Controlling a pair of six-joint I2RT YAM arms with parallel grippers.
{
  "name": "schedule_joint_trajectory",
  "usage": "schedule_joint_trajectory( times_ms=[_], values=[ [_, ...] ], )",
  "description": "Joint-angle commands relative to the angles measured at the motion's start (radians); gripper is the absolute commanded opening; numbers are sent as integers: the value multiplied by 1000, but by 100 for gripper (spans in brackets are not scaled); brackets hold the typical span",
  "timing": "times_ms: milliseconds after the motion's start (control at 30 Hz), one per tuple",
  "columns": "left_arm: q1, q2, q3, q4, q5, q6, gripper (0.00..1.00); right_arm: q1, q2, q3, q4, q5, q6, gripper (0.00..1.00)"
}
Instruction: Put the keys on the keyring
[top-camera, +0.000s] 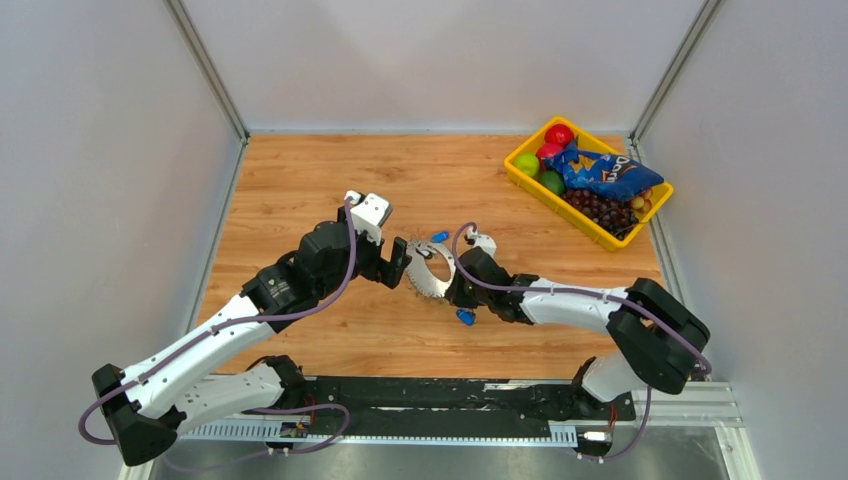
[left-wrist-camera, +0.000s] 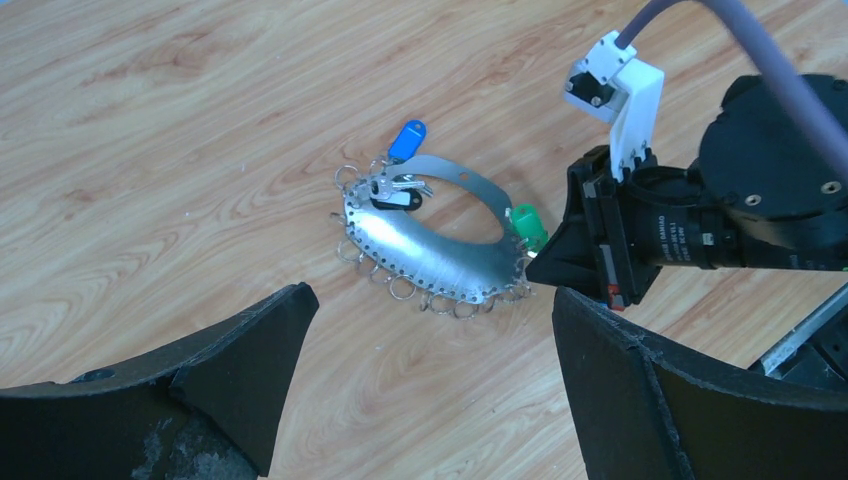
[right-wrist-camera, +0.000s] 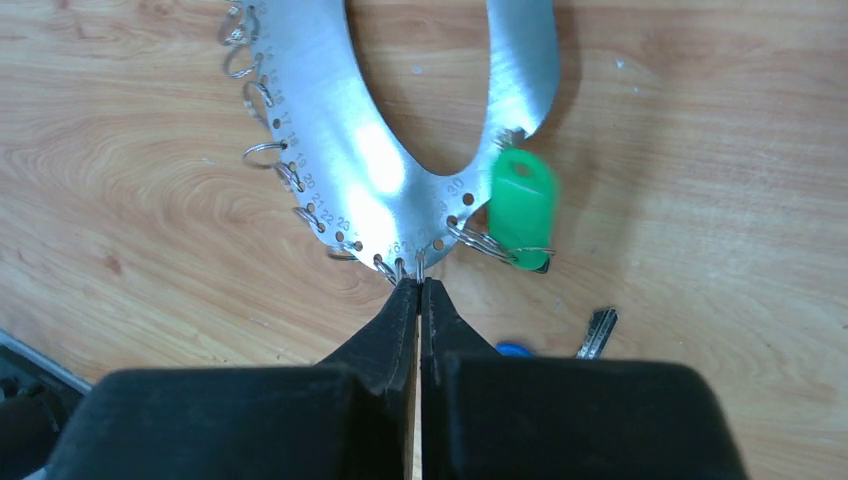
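Note:
The keyring is a silver crescent plate (left-wrist-camera: 440, 250) rimmed with several small rings; it lies on the wood at the centre (top-camera: 432, 272). A green-capped key (right-wrist-camera: 522, 205) hangs on one ring at its end. A blue-capped key (left-wrist-camera: 406, 140) lies at its far edge beside a dark-headed key (left-wrist-camera: 395, 192). Another blue key (top-camera: 465, 318) lies loose near my right gripper, half hidden in the right wrist view (right-wrist-camera: 512, 348). My right gripper (right-wrist-camera: 418, 287) is shut on a ring at the plate's rim. My left gripper (left-wrist-camera: 432, 300) is open and empty, just left of the plate (top-camera: 398, 265).
A yellow basket (top-camera: 548, 198) at the back right holds fruit, grapes and a blue chip bag (top-camera: 605, 172). Grey walls close in the table on three sides. The right arm's wrist (left-wrist-camera: 700, 225) is close to my left gripper's right finger.

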Motion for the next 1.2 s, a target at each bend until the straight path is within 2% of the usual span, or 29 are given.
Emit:
schedule_joint_trajectory(
  times_ms=[0, 200, 400, 767, 1000, 1167],
  values=[
    [-2, -10, -1, 7, 4, -12, 100, 7, -87, 101, -93, -17, -168, 0],
    [-2, -28, -1, 30, 79, -9, 100, 6, -172, 228, -263, -144, -365, 0],
    [-3, -56, 22, 44, 243, 10, 100, 7, -226, 396, -497, -253, -580, 0],
    [-1, -158, 49, 59, 401, 11, 100, 8, -262, 691, -819, -459, -834, 0],
    [-1, -227, 34, 131, 527, -7, 100, 7, -305, 780, -857, -543, -879, 0],
    [-1, -255, 7, 200, 573, -35, 100, 8, -371, 781, -752, -585, -871, 0]
  ],
)
